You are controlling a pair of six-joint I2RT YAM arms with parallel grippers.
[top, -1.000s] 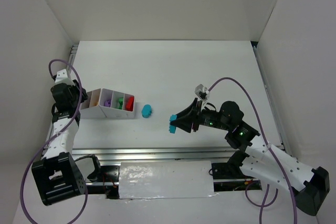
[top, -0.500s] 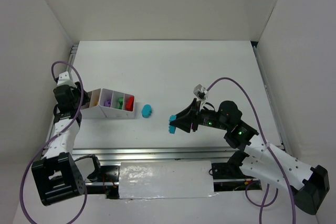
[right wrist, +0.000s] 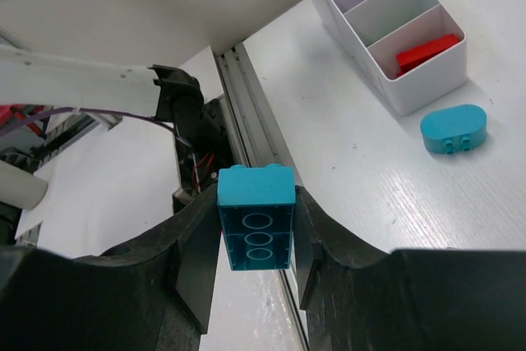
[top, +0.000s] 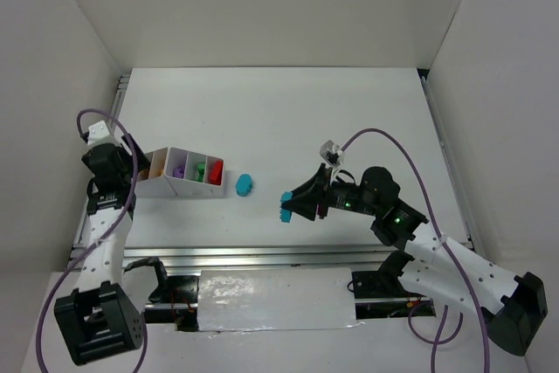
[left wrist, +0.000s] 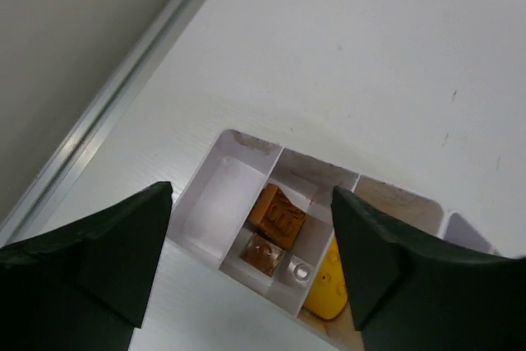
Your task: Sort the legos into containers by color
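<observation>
I count two teal pieces outside the two white plastic divided trays point(top: 179, 187): one teal rectangular plastic brick point(right wrist: 256, 189) and one teal oval plastic brick point(top: 244, 184). The right gripper point(right wrist: 253, 240) is closed onto the rectangular brick, its two dark fingers pressing the brick's long sides and holding it above the white table point(top: 306, 120), well to the right of the trays; the brick's hollow underside faces the wrist camera and shows three round tubes in a row. The oval brick lies on the table just beside the right tray's right end, apart from it, smooth-walled with small round studs on one face. The left gripper point(left wrist: 252, 199) hangs over the left tray's left end with its fingers spread wide and nothing between them. Overhead, five compartments show colour, from left to right orange, yellow-orange, purple, green and red; how many pieces each holds I cannot tell from there. From the left wrist I see an empty slanted end compartment, then two orange-brown studded bricks point(left wrist: 275, 215) in the next, and one yellow piece point(left wrist: 325, 285) just to their right, in a separate compartment; the right wrist shows one red brick point(right wrist: 427, 53) in the right tray's right end compartment. Against a second ago the left arm's wrist has swung a little outward toward the left edge; the right gripper, its brick, the oval brick and the trays sit as they did.
</observation>
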